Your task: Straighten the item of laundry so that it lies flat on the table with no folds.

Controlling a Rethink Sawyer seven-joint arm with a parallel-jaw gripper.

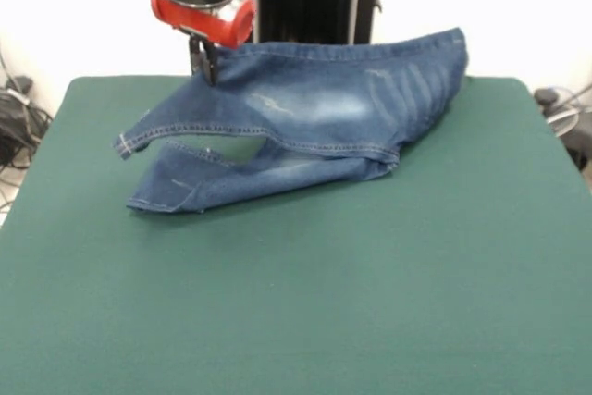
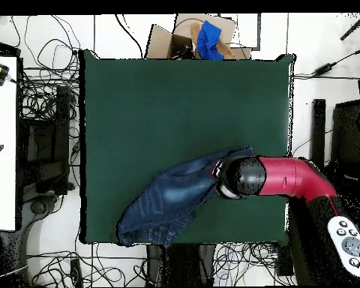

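- Just under the gripper [image 1: 204, 60], well in over the table, I see the dark fingers closed tight onto the upper edge of the jeans [image 1: 314, 108], with cloth pinched between them.
- From that pinch point the jeans hang away and down in the front view: one leg slopes off below the gripper to a hem with pale stitching, the second leg lies beneath it, partly doubled under, with a gap of green showing between the two.
- Away from the gripper on the other side, the waist end rises in a stiff peak with whitish fade marks, and seems to reach past the table's edge; I cannot tell how much of it is resting on the felt.
- From overhead, the gripper [image 2: 222, 178] sits at one end of the jeans [image 2: 172, 201], and the cloth trails off from it toward the table's [image 2: 183, 97] lower-left corner, away from the base.
- My reading: I am mid-drag, cloth lifted by one edge and not yet laid out; folds remain at the legs.
- Next, I judge I must pull the held edge toward the open centre of the table, low and slow, so the legs unroll behind it, then let go only once the cloth lies flat.
- Risk: lifting too high may bunch the lower leg again.
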